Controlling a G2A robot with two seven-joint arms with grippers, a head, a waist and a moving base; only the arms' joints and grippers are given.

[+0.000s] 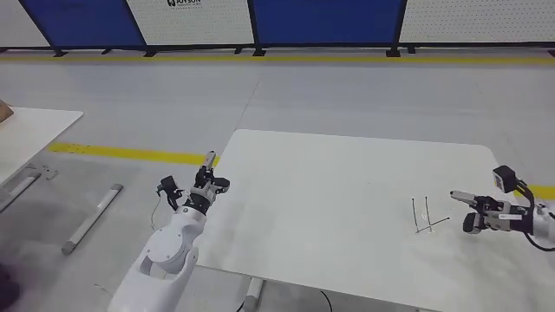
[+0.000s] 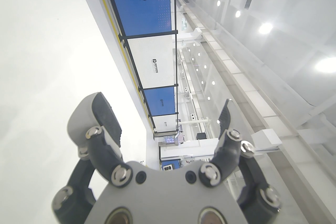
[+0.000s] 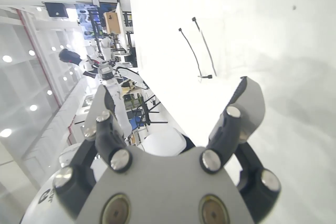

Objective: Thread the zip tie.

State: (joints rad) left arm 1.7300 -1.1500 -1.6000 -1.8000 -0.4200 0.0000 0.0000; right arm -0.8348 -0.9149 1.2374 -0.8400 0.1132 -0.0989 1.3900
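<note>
Table (image 1: 347,165), seen from the top view, is carrying the black zip ties (image 1: 429,212) near its right edge, where they are lying loose and crossing one another. The right gripper (image 1: 461,208) is hovering just beside them. The left gripper (image 1: 208,177) is sitting at the opposite edge, well apart. Risk: with the ties overlapping, a grasp is likely to be lifting more than one or dragging a neighbour along. Their count is proving hard to settle from this view.

Left wrist view: the left gripper (image 2: 166,114) is standing spread and empty, pointing along the table edge toward the partition panels (image 2: 147,12). From there it is giving no support for threading.

Right wrist view: the right gripper (image 3: 174,89) is standing spread with nothing between its fingers, and the zip ties (image 3: 193,53) are lying just ahead. The straps are thin and lying flat on the table, so the fingers are liable to be slipping over them. Whether the short piece at the near end is a third tie or a bent tail cannot be told.
</note>
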